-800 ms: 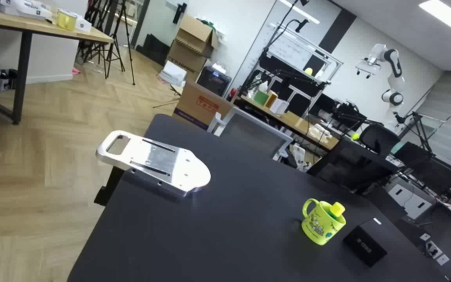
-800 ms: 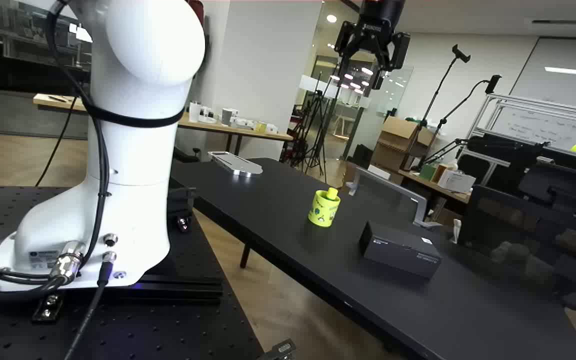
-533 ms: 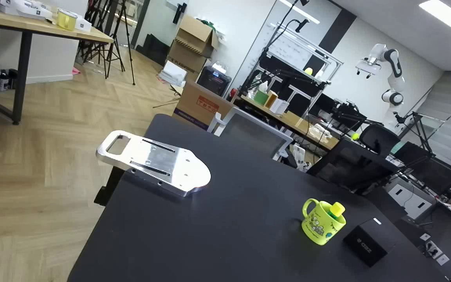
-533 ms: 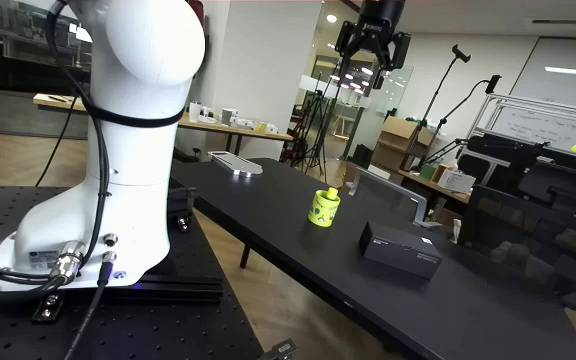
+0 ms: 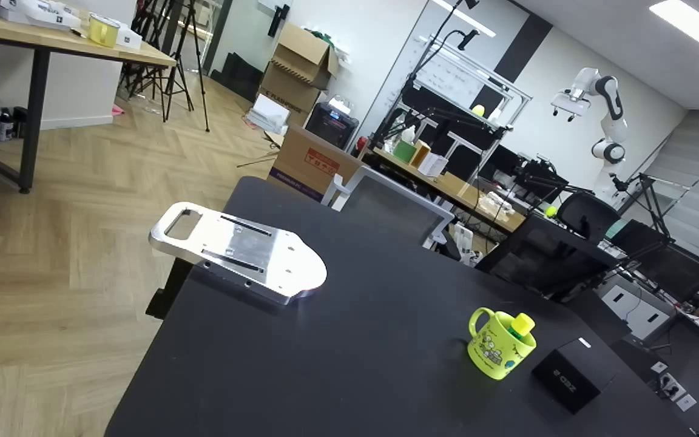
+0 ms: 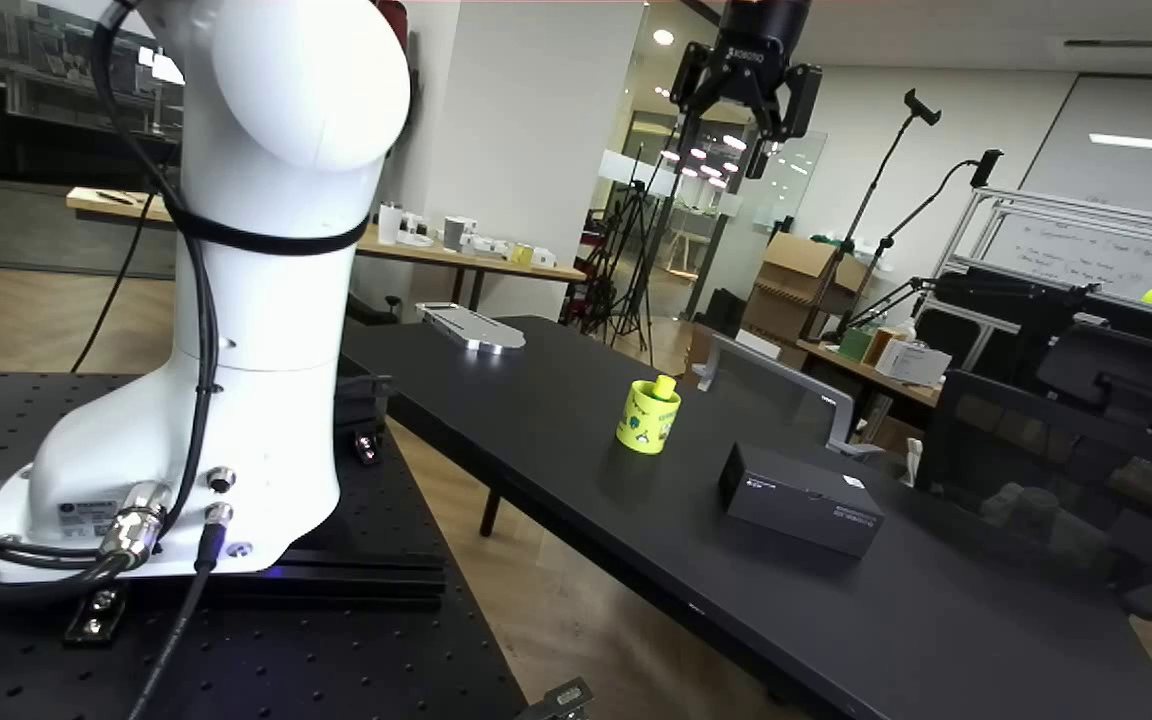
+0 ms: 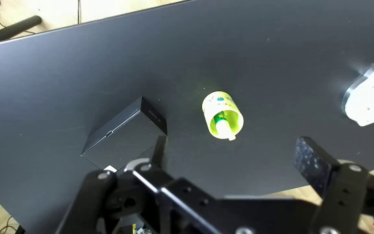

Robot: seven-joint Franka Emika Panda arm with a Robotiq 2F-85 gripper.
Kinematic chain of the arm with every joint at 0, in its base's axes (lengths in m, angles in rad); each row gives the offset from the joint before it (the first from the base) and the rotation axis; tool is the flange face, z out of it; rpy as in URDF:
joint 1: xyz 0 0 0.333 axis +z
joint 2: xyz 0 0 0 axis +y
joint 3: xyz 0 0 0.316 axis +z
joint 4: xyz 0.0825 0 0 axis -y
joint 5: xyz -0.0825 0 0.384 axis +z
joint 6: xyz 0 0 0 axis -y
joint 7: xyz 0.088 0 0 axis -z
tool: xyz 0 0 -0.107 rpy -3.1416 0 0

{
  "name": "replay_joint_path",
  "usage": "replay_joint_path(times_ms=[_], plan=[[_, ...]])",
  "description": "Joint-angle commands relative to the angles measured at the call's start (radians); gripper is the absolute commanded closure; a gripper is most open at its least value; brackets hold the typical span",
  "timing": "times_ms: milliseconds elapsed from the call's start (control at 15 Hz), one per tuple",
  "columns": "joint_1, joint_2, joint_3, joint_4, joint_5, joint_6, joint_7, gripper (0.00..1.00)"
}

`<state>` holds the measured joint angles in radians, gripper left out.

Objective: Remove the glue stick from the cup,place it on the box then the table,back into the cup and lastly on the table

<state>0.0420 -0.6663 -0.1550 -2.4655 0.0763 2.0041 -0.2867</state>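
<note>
A glue stick with a yellow cap and green body stands leaning in a yellow-green cup; the cap (image 5: 522, 325) rises above the rim, and the glue stick also shows in the wrist view (image 7: 223, 126). The cup (image 5: 495, 351) stands upright on the black table (image 5: 361, 364); it also shows in an exterior view (image 6: 642, 428). A black box (image 6: 801, 500) lies on the table near the cup and also shows in the wrist view (image 7: 127, 135). My gripper (image 6: 721, 152) is open and empty, high above the table. In the wrist view my gripper (image 7: 231, 140) has its fingers wide apart.
A silver metal plate with a handle slot (image 5: 246, 249) lies at the table's far end, partly over its edge. A grey-framed chair (image 5: 389, 203) stands against the table's side. The white arm base (image 6: 236, 420) stands beside the table on a perforated black platform (image 6: 336, 650).
</note>
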Motion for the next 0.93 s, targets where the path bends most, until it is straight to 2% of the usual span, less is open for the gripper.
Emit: replay_joint_path(times_ms=[0, 267, 400, 600, 867], plan=[[0.011, 0.069, -0.011, 0.025, 0.012, 0.035, -0.053, 0.00], [0.037, 0.277, -0.028, 0.083, 0.054, 0.160, -0.127, 0.00], [0.053, 0.376, -0.025, 0.114, 0.090, 0.168, -0.175, 0.00], [0.059, 0.525, 0.021, 0.162, 0.105, 0.148, -0.208, 0.00], [0.040, 0.670, 0.100, 0.221, 0.031, 0.149, -0.177, 0.00]])
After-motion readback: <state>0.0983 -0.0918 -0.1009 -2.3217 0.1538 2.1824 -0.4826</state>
